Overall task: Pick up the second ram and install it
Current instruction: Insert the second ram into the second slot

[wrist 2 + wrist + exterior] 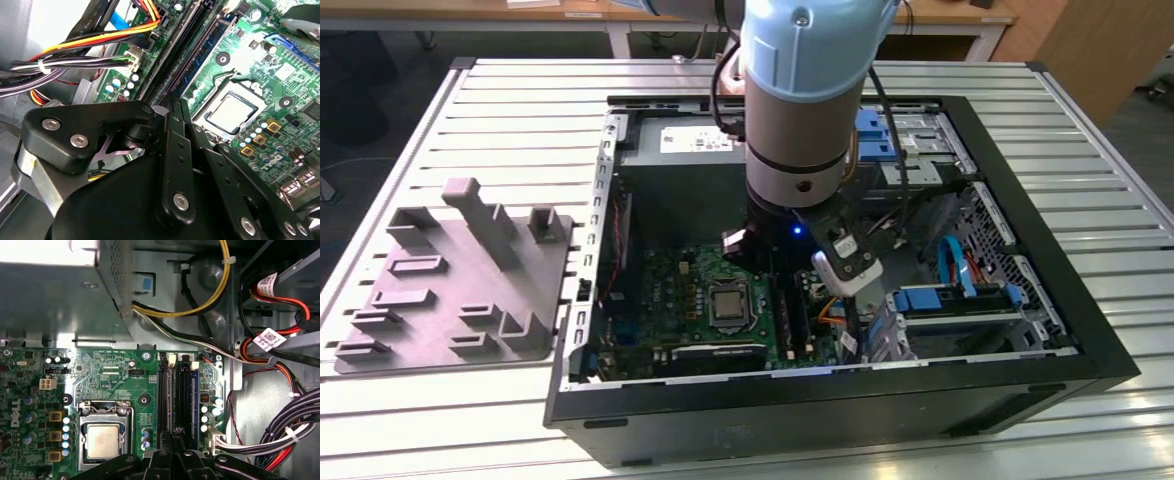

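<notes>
Gripper [172,440] pressed together over motherboard slots [177,395], open computer case [1014,375] on slatted metal table [507,120], wooden desks behind.

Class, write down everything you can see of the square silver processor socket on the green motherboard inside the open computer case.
The square silver processor socket lies flat on the green motherboard, inside the open black computer case. A dull metal retaining frame surrounds a paler, matt metal lid and appears closed over it. Nothing rests on it. In the exterior view the long black memory slots run alongside it, on the exterior view's right.
</notes>
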Robot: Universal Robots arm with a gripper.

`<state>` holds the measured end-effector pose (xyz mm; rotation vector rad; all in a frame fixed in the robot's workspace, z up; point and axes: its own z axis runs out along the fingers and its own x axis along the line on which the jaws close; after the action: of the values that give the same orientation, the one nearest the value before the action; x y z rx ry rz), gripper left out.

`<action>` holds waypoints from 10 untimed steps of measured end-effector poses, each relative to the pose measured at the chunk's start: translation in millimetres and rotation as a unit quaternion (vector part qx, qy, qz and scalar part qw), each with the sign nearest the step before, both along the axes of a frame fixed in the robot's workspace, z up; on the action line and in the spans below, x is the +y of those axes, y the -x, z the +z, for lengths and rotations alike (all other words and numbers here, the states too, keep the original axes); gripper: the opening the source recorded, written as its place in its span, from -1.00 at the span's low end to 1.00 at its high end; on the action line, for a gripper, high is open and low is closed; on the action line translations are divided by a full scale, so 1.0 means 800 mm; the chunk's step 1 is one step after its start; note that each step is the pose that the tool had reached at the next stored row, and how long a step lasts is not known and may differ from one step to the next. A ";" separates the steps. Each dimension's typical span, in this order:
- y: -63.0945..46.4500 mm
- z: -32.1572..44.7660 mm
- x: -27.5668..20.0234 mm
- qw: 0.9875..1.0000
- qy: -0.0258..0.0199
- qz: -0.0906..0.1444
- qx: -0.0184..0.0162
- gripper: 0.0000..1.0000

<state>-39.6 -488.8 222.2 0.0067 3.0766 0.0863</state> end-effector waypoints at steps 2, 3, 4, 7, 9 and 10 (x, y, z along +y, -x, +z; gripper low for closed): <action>0.000 0.0001 0.0000 1.000 0.000 -0.001 0.000 -0.77; 0.000 0.0004 0.0001 1.000 0.000 -0.001 0.000 -0.77; 0.000 0.0008 0.0001 1.000 0.000 -0.001 0.000 -0.77; 0.000 0.0023 0.0000 1.000 0.000 -0.001 0.000 -0.77; 0.000 0.0029 0.0001 1.000 0.000 -0.001 0.000 -0.77; 0.000 0.0029 0.0000 1.000 0.000 -0.001 0.000 -0.77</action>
<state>-39.6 -488.8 224.5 0.0098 3.0765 0.0863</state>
